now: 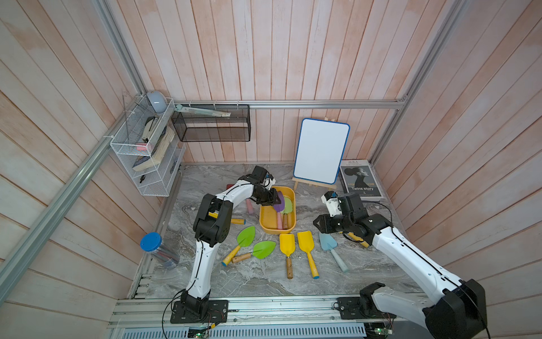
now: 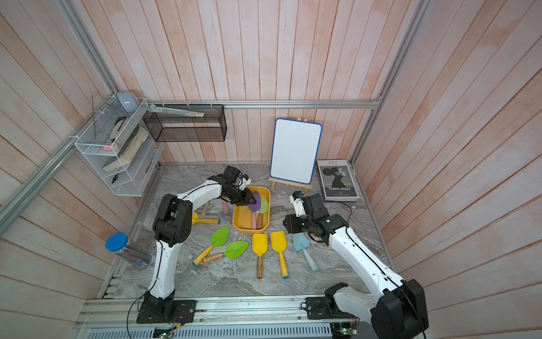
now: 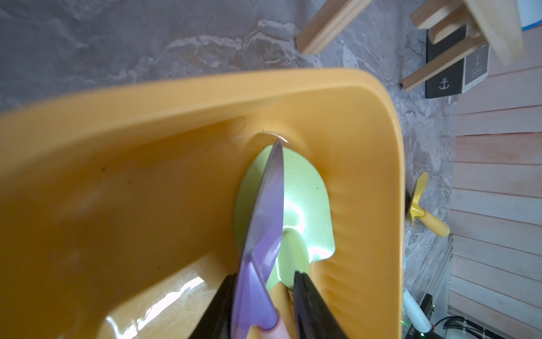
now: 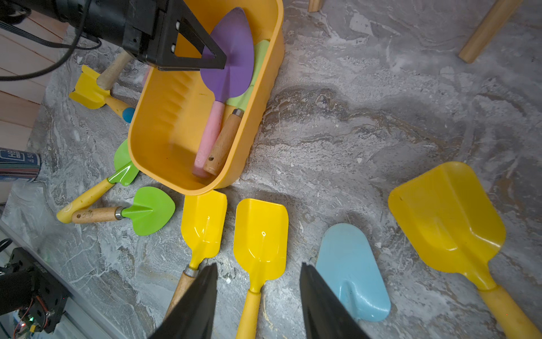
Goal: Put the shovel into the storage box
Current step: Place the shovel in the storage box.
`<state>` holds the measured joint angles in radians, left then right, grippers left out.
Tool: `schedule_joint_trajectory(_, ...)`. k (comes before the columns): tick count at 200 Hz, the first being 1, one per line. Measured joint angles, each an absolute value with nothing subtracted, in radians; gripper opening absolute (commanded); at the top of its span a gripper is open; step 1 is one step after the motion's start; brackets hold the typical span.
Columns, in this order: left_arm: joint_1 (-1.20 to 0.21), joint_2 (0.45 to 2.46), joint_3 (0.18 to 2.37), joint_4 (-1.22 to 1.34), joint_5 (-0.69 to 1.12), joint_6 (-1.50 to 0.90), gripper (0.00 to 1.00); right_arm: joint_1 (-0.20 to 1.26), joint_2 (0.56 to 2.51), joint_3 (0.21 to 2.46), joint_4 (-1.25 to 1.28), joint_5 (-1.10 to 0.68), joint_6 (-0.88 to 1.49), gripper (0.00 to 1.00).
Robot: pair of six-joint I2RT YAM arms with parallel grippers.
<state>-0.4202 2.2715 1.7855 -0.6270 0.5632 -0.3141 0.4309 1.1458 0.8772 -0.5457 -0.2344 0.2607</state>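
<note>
The book lies at 2 o'clock from the storage box. Its cover reads "ALILA" across the top and "Twins story" lower down, with a small anchor beneath. A paler line just above the title is too faint to read in full. At 8 o'clock lies the pencil tub with its blue lid. In the right wrist view its label shows "HB", and the rest is too small to read.

The storage box sits near the middle of the table, its long sides running 12 to 6. The purple shovel lies inside it near the middle, blade toward 12 and pink handle toward 6. It rests on a pale green shovel that has a wooden handle.

The left gripper reaches in over the 9 o'clock rim at the blade end. In the left wrist view the purple blade stands nearly edge-on between its fingers, which are parted. One finger is right beside the blade, though I cannot tell whether it touches. The other is clear of it, with green showing in the gap.

The right gripper hovers at 3 o'clock from the box, apart from it. Its jaws are spread with nothing between them. Two yellow shovels lie at 6 o'clock of the box and a pale blue shovel at 5.
</note>
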Motion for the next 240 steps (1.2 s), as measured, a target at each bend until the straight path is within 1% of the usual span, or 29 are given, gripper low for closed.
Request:
schedule_joint_trajectory(50,-0.437,2.296,1.882,-0.708,0.502,-0.323,0.46,0.429,1.148,0.877,-0.545,-0.237,0.261,0.5)
schedule_joint_trajectory(113,-0.485,2.377,2.046,-0.847,0.353,-0.344,0.47,0.428,1.148,0.869,-0.543,-0.238,0.261,0.51)
schedule_joint_trajectory(198,-0.494,2.407,2.066,-0.935,0.241,-0.389,0.47,0.422,1.138,0.862,-0.542,-0.238,0.261,0.5)
schedule_joint_trajectory(240,-0.508,2.422,2.133,-0.99,0.189,-0.394,0.48,0.422,1.138,0.862,-0.542,-0.238,0.261,0.51)
